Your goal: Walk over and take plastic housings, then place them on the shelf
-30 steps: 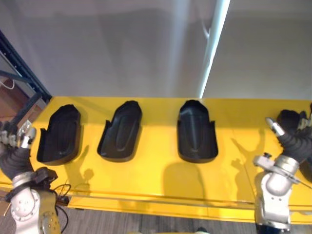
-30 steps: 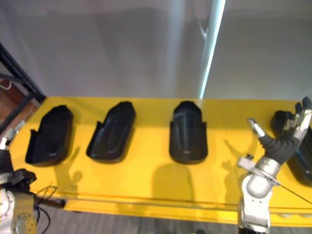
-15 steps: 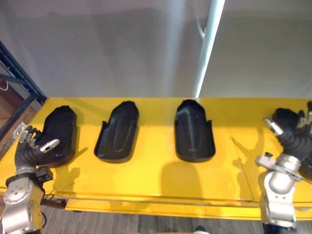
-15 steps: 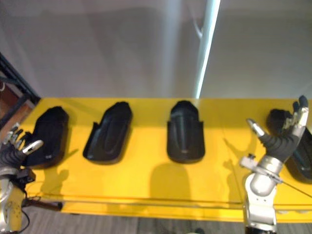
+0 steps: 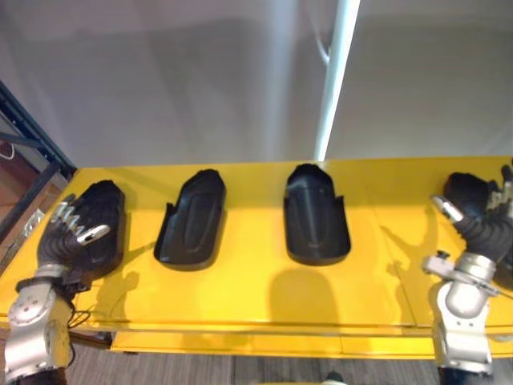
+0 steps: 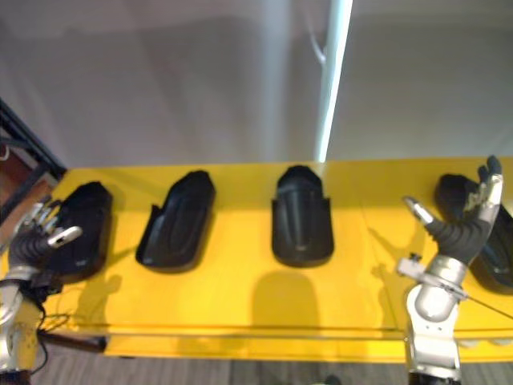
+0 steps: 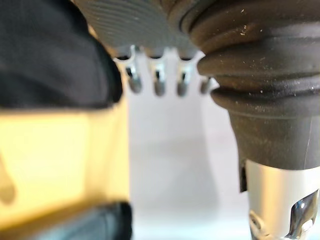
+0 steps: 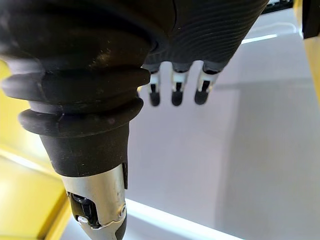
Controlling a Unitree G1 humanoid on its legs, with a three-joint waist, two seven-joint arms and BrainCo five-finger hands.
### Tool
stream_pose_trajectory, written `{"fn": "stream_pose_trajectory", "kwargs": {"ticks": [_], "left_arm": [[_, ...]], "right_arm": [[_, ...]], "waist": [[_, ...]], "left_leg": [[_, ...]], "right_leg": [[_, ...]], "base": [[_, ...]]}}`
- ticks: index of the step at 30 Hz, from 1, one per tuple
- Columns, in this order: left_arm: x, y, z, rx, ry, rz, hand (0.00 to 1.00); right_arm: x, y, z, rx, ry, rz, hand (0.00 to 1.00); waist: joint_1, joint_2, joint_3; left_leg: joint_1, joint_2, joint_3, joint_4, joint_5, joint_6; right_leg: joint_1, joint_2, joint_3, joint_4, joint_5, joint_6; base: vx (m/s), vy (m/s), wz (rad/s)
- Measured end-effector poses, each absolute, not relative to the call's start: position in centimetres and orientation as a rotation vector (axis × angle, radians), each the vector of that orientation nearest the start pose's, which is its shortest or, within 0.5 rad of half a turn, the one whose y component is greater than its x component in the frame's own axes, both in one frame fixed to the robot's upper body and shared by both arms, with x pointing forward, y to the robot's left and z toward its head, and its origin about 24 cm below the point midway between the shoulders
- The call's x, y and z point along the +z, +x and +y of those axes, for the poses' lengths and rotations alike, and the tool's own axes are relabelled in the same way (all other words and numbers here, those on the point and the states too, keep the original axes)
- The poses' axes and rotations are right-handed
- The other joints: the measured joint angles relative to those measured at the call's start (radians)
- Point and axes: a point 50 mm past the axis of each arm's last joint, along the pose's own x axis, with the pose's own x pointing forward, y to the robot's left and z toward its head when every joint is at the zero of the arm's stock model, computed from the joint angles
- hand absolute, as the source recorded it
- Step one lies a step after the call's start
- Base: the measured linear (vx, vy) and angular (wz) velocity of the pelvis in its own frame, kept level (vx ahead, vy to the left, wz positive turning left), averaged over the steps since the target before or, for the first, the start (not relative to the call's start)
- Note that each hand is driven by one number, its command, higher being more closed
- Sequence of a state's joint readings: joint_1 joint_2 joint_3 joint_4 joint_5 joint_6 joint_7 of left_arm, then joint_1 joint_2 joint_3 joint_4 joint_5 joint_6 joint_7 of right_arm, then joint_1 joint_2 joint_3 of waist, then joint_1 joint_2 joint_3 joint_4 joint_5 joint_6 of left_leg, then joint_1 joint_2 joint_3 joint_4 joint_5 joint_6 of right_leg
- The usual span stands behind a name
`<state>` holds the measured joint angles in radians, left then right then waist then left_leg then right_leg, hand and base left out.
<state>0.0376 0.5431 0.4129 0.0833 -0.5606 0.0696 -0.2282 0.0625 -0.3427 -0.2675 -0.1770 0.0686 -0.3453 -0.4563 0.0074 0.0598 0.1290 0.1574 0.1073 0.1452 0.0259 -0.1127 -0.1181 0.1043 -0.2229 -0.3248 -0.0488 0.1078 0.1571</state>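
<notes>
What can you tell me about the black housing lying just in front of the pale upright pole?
The housing is a black, slightly glossy moulded plastic shell, lying flat on the yellow table, seemingly hollow side up. Its far end is rounded, its near end wider, with raised side walls and a ridge along the middle. It points away from the robot, apart from its neighbours. The left hand and right hand are clear of it.

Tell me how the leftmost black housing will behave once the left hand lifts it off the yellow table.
Probably stiff: the leftmost housing has a moulded shell shape with raised side walls. Likely light for its size, since it looks thin-walled and hollow. Its smooth surface may slip under the left hand, so gripping a wall seems safer.
</notes>
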Motion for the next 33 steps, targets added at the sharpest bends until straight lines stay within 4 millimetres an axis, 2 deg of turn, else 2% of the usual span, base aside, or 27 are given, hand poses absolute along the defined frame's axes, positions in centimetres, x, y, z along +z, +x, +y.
{"fn": "stream_pose_trajectory", "kwargs": {"ticks": [6,11,25,33], "left_arm": [[8.2,22.6,33.4,0.117,-0.129,-0.005,0.0],[6.5,22.6,33.3,0.123,-0.18,0.081,0.0],[3.2,22.5,33.5,0.156,-0.209,0.281,0.0],[2.5,22.3,33.9,0.218,-0.217,0.32,0.0]], "right_arm": [[13.1,21.4,-27.4,-0.62,-0.224,-0.558,0.0],[13.0,21.4,-27.3,-0.617,-0.224,-0.557,0.0],[13.4,21.6,-27.5,-0.603,-0.229,-0.565,0.0],[13.4,21.8,-27.3,-0.583,-0.216,-0.564,0.0]], "waist": [[-0.016,0.0,0.0],[-0.021,0.005,0.001],[-0.023,0.014,0.006],[-0.026,0.016,0.007]], "left_leg": [[-0.001,-0.001,0.006,0.002,0.0,0.0],[-0.001,-0.001,0.007,0.002,0.0,0.0],[0.0,-0.001,0.012,0.002,0.0,0.0],[0.002,-0.001,0.017,0.002,0.0,0.0]], "right_leg": [[0.001,0.001,0.004,-0.012,0.009,-0.002],[0.001,0.001,0.006,-0.013,0.011,-0.002],[-0.001,0.002,0.015,-0.014,0.013,-0.002],[-0.002,0.003,0.022,-0.016,0.015,-0.001]], "base": [[-0.01,0.004,-0.01],[0.0,0.0,0.0],[0.0,0.0,0.0],[0.0,0.003,-0.02]]}}
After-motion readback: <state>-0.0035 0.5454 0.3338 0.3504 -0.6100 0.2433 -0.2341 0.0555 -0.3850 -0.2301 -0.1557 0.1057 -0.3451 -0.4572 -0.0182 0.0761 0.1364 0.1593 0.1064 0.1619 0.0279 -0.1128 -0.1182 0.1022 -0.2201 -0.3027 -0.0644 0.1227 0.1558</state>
